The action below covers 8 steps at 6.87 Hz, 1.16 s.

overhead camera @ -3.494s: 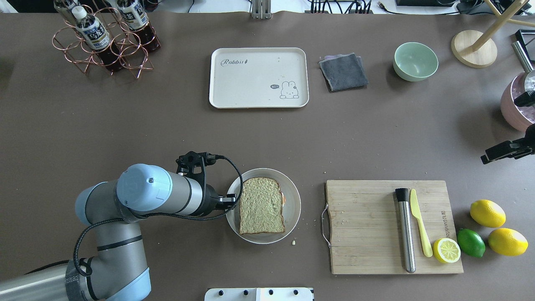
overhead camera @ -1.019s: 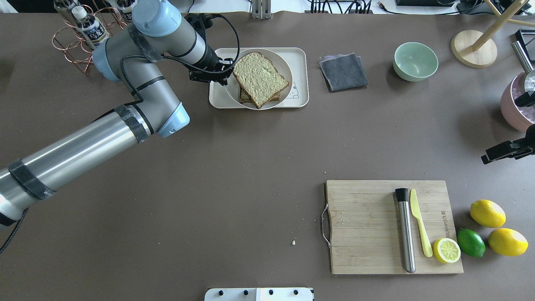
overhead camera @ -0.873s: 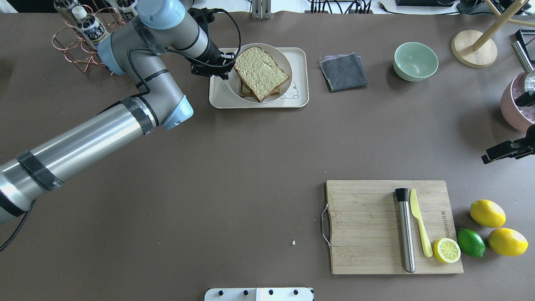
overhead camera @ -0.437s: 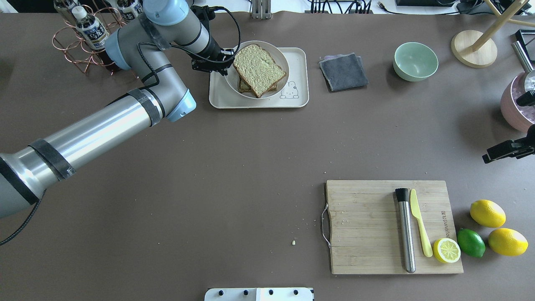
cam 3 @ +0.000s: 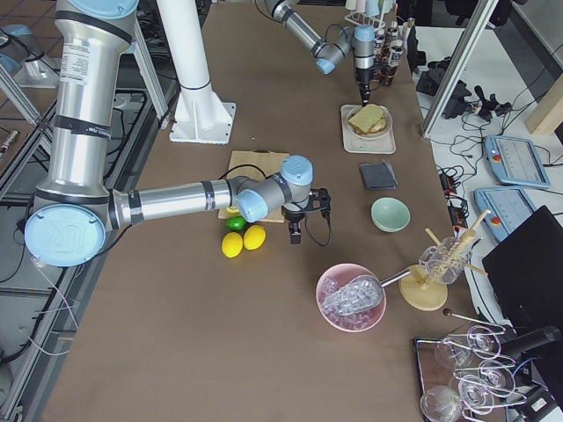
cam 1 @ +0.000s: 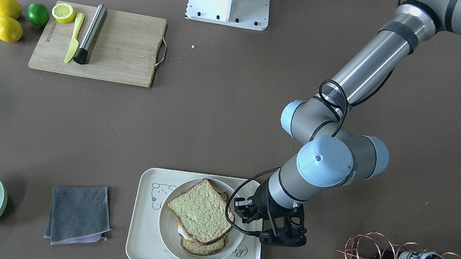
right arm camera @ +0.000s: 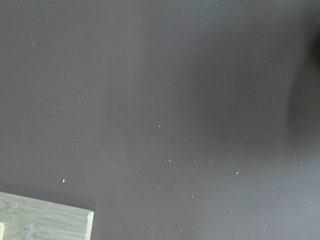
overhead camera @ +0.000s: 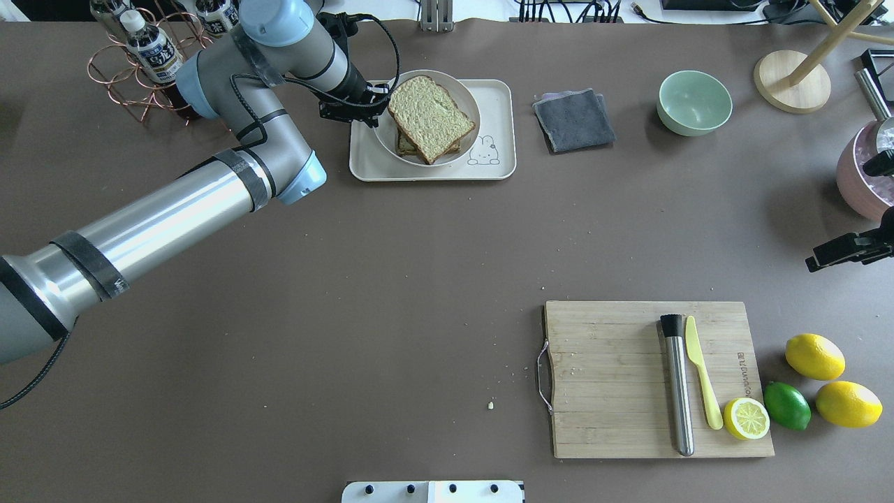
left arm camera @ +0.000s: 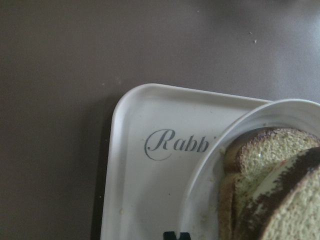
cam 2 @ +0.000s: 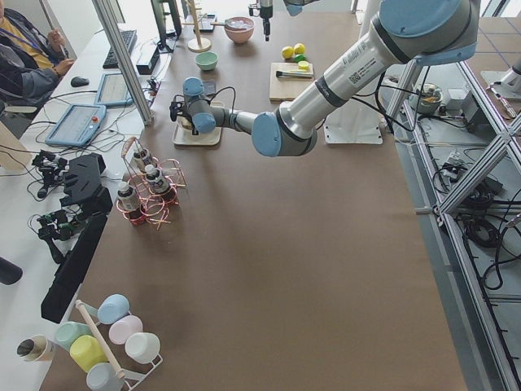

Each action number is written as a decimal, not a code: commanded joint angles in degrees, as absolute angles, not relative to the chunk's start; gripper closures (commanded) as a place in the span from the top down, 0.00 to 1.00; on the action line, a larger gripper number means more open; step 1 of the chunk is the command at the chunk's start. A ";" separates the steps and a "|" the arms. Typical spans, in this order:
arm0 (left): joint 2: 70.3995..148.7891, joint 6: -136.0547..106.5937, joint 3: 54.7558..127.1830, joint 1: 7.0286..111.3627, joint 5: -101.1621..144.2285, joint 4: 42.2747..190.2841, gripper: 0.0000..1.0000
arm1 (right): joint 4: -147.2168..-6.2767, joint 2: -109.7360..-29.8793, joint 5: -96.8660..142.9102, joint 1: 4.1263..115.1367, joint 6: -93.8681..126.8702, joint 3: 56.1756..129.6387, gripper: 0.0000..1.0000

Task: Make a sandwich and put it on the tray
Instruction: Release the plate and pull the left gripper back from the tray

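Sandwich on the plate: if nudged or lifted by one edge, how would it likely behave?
The sandwich would probably shear apart: its top slice sits skewed over the lower one. The bread looks soft and porous, so it likely flexes rather than staying stiff. It seems light and may slide on the smooth plate.

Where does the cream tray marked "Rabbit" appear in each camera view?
Exterior front-facing: tray at bottom centre.
Overhead exterior: tray at top centre.
Exterior left: tray far off, upper left.
Exterior right: tray near the top, right of centre.
Left wrist: tray fills the lower middle.
Right wrist: not in it.
Shared landmark: the green bowl, in all four exterior views.
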<state>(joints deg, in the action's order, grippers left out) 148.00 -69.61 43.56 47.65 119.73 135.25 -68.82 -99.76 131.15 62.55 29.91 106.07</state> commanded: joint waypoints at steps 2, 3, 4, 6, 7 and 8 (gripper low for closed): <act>148.01 -69.70 43.42 46.94 118.57 135.88 0.02 | -68.82 -99.67 131.31 62.75 29.62 105.74 1.00; 147.92 -69.70 43.50 46.59 117.61 136.14 0.23 | -68.91 -99.75 131.31 62.75 29.62 105.73 1.00; 147.92 -69.70 43.51 46.58 117.51 136.40 0.34 | -68.91 -99.76 131.31 62.75 29.62 105.82 1.00; 147.48 -69.70 45.34 46.93 116.20 136.50 0.47 | -68.91 -99.76 131.31 62.84 29.62 105.82 1.00; 143.65 -69.61 50.75 47.54 116.28 135.89 0.47 | -68.91 -99.49 131.31 62.84 29.62 105.82 1.00; 136.13 -69.52 59.59 47.98 116.63 135.62 0.47 | -68.82 -99.41 131.31 62.84 29.62 105.91 1.00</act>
